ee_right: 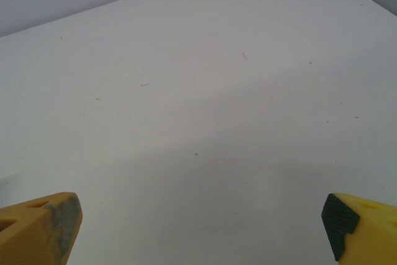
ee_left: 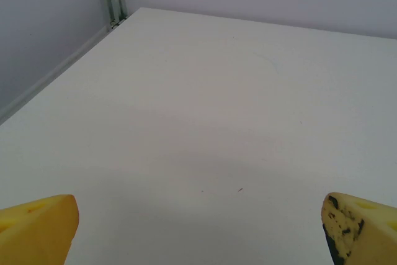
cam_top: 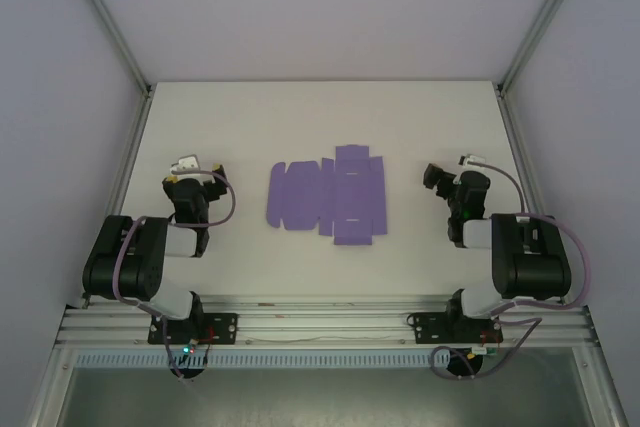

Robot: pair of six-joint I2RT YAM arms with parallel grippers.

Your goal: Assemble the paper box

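The paper box [cam_top: 328, 196] lies as a flat purple die-cut sheet with flaps in the middle of the white table [cam_top: 330, 117], between the two arms. My left gripper [cam_top: 190, 177] rests to the sheet's left, well apart from it. My right gripper [cam_top: 445, 179] sits to its right, also apart. In the left wrist view the left gripper [ee_left: 200, 228] is open, its yellow fingertips [ee_left: 37, 228] spread wide over bare table. In the right wrist view the right gripper [ee_right: 201, 228] is likewise open, fingertips [ee_right: 363, 224] far apart, nothing between them.
Grey walls with aluminium corner posts [cam_top: 105, 17] enclose the table on three sides. An aluminium rail [cam_top: 320, 322] carrying both arm bases runs along the near edge. Bare tabletop lies behind the sheet.
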